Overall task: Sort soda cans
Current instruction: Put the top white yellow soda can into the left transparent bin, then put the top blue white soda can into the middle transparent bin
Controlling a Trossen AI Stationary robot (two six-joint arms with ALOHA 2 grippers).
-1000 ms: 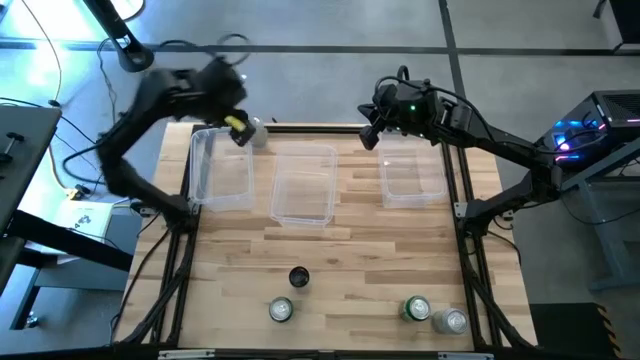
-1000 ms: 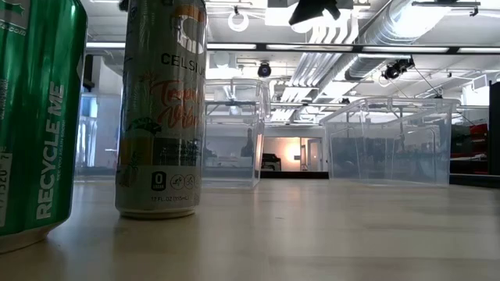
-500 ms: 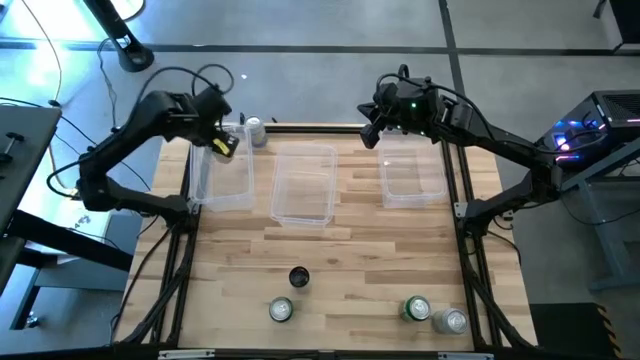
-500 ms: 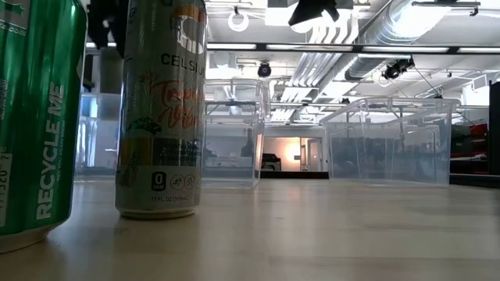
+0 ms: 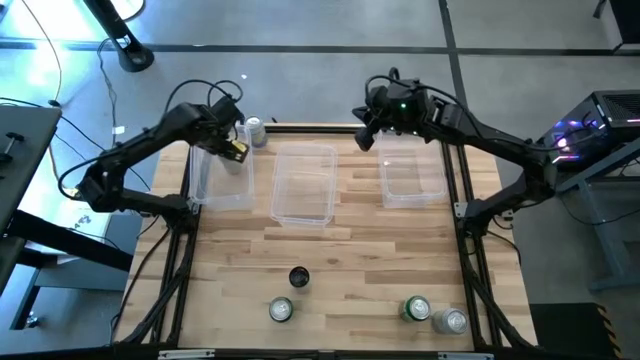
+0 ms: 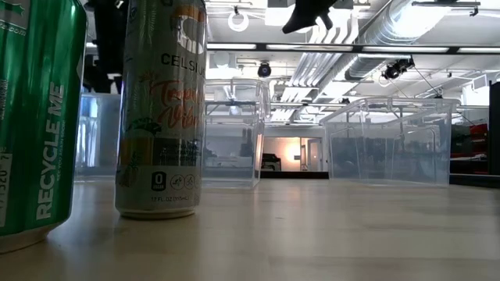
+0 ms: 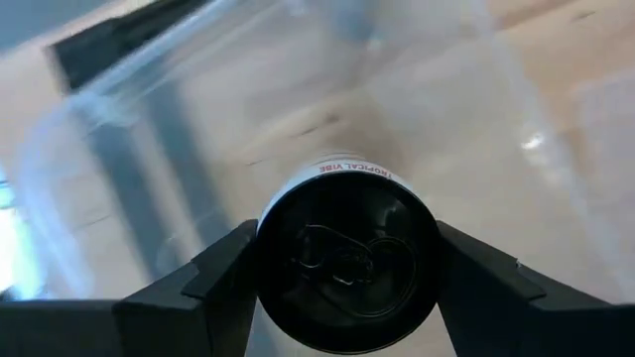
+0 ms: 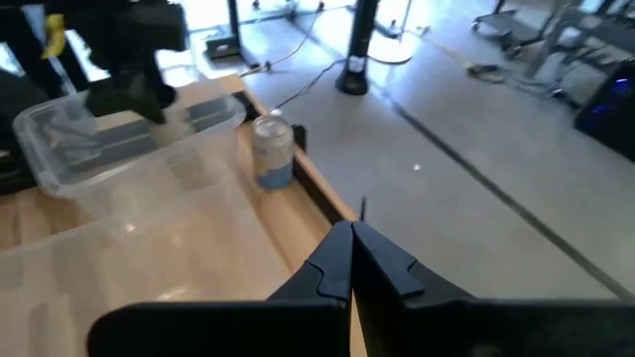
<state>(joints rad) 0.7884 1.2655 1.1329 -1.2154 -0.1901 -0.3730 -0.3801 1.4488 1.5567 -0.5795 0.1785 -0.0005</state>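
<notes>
The left gripper (image 5: 232, 150) is hanging over the far end of the left clear rectangular plastic bin (image 5: 214, 190), clamping a black-topped soda can (image 7: 347, 263) end-on between both fingers. The right gripper (image 5: 364, 136), fingers pressed together, is hovering near the far table edge between the middle bin (image 5: 304, 202) and the right bin (image 5: 412, 188). A silver can (image 5: 255, 132) is standing at the far edge beside the left bin. The black can (image 5: 298, 277), another silver can (image 5: 281, 310), green can (image 5: 416, 309) and grey can (image 5: 453, 321) are standing near the front edge on open wooden table (image 5: 360, 255).

Green can (image 6: 35, 117) is showing "RECYCLE ME" running up its side. Silver can (image 6: 160, 109) is reading "CELSIUS", cut off, above a "0". Held can (image 7: 347, 263) is displaying "TROPICAL VIBE" on its rim.
</notes>
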